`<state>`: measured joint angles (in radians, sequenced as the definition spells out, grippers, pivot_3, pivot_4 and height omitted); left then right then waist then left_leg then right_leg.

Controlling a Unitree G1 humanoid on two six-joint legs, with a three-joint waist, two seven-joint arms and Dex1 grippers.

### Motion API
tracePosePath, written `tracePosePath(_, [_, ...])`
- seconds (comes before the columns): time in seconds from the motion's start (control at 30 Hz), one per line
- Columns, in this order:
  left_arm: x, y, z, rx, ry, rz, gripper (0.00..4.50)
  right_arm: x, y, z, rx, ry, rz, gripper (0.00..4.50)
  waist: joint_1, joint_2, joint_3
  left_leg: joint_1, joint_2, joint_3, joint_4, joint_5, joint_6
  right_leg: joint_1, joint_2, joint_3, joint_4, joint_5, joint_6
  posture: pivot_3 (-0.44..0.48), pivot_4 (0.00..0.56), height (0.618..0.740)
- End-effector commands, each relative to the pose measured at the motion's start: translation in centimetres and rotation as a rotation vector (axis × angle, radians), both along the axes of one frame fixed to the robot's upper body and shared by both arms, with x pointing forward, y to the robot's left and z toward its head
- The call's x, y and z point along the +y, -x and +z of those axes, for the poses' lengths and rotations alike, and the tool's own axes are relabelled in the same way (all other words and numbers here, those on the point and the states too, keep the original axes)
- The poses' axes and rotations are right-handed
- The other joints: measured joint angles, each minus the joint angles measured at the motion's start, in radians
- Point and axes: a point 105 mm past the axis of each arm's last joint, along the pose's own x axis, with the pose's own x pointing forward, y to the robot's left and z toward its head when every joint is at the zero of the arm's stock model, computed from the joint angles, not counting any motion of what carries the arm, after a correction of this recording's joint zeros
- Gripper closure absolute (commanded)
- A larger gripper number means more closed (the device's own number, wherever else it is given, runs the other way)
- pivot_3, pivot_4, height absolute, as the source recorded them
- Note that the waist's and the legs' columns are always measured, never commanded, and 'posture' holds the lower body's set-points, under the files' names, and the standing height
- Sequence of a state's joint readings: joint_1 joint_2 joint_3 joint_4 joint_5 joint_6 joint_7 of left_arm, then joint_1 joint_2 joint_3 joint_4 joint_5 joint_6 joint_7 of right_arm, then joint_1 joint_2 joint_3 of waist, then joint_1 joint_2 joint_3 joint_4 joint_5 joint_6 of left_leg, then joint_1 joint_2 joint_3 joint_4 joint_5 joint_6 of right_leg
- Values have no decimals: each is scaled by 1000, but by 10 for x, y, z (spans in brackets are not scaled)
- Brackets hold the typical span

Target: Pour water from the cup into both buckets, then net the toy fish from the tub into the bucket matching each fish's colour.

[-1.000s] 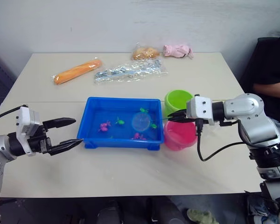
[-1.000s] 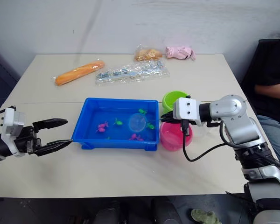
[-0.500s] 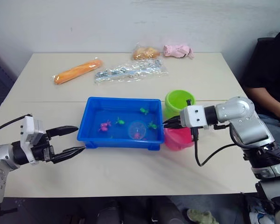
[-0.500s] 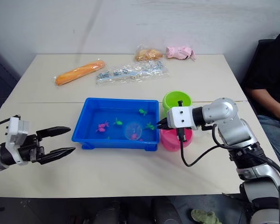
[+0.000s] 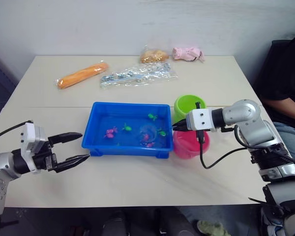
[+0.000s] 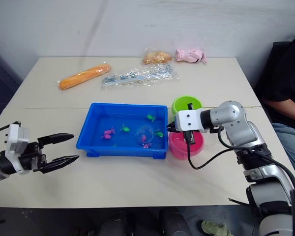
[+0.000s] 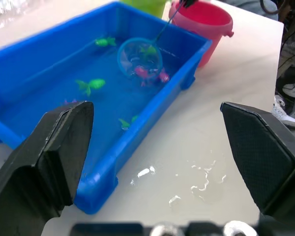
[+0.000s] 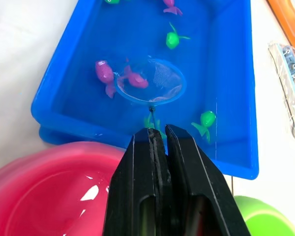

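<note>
The right gripper (image 8: pixel 158 140) had its 2 black fingers pinched tight on the thin handle of the net (image 8: pixel 152 81), whose blue hoop sat low in the tub (image 5: pixel 96 143), toward the tub's 4 o'clock corner. 1 pink fish (image 8: pixel 135 80) lay inside the hoop, and a second pink fish (image 8: pixel 104 73) rested just outside the rim. The left gripper (image 5: pixel 71 147) hung at 9 o'clock of the tub, jaws wide apart, holding nothing.

The step in hand looked like scooping a pink fish. To do it well, the hoop should probably be tipped mesh-down under the fish and lifted level, so the catch cannot slide out over the rim. The carry is short: the pink bucket (image 5: pixel 187 147) stood just beside the tub at 3 o'clock and the green bucket (image 5: pixel 187 105) at 2 o'clock, so a slow swing and a turn of the wrist over the pink one would do. The hoop should stay off the green fish (image 8: pixel 173 38).

The tabletop (image 5: pixel 137 182) was pale and smooth, with small water drops near the tub. At 12 o'clock lay an orange packet (image 5: pixel 81 74), a clear bag (image 5: pixel 137 74), a brown packet (image 5: pixel 152 54) and a pink bundle (image 5: pixel 187 52). A person in dark clothes (image 5: pixel 287 78) sat at 3 o'clock, before a plain pale wall.
</note>
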<state>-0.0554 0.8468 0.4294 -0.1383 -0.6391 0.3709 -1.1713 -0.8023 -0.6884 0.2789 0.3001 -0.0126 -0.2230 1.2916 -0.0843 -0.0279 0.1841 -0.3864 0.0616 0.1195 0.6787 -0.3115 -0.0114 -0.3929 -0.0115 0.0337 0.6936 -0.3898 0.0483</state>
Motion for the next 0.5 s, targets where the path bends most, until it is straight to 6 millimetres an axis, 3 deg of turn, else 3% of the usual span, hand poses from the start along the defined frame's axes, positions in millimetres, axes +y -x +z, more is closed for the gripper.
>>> tracePosePath(0.03, [0, -9, 7, -19, -41, -23, 58, 1, 0, 8, -53, 24, 45, 4500, 0, 0, 0, 0, 0, 0, 0, 0, 0, 0, 0, 0, 0, 0, 0, 0, 150, 740])
tracePosePath(0.2, [2, -27, 3, -4, -100, -48, 58, 2, -2, 6, -66, 49, 76, 4500, -4, 0, 0, 0, 0, 0, 0, 0, 0, 0, 0, 0, 0, 0, 0, 0, 150, 740])
tracePosePath(0.5, [13, -36, -1, 4, -128, -37, 58, 2, -1, 2, -94, 98, 118, 4500, -5, 1, 0, 0, 0, 0, 2, 0, 0, -1, 0, 0, 2, 0, 0, 0, 150, 740])
